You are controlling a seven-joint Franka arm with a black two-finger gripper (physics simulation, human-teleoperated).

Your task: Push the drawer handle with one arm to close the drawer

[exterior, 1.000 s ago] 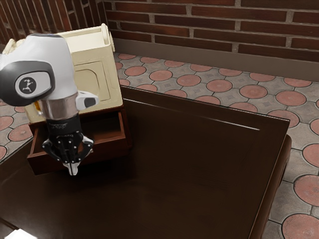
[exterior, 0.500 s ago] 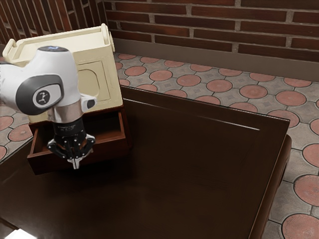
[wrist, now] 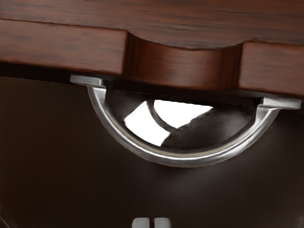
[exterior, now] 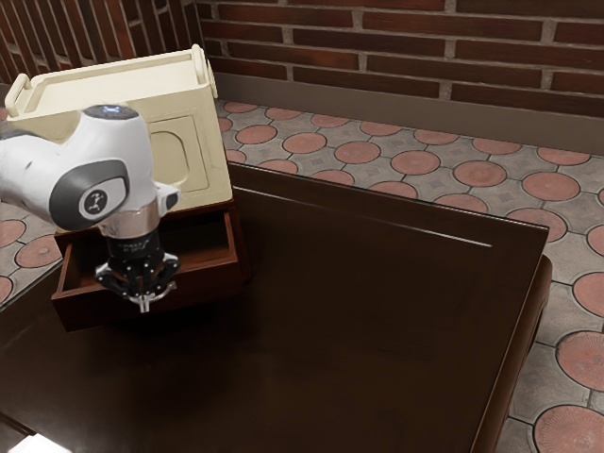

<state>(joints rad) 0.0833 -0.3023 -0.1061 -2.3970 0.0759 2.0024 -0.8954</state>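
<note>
Dim tabletop (exterior: 377, 311), stark white glare (wrist: 178, 111)

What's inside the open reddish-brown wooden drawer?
The drawer shows a dark wooden floor and side wall. The black two-finger hand and white arm cover part; its rear, under the cream panelled box, is hidden.

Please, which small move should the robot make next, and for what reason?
I would probably ease the closed jaws gently toward the handle until they touch it. The drawer is standing open, and in the wrist view the jaws are on the outer side of the handle, with a gap between, so they seem placed for a push inward.
</note>
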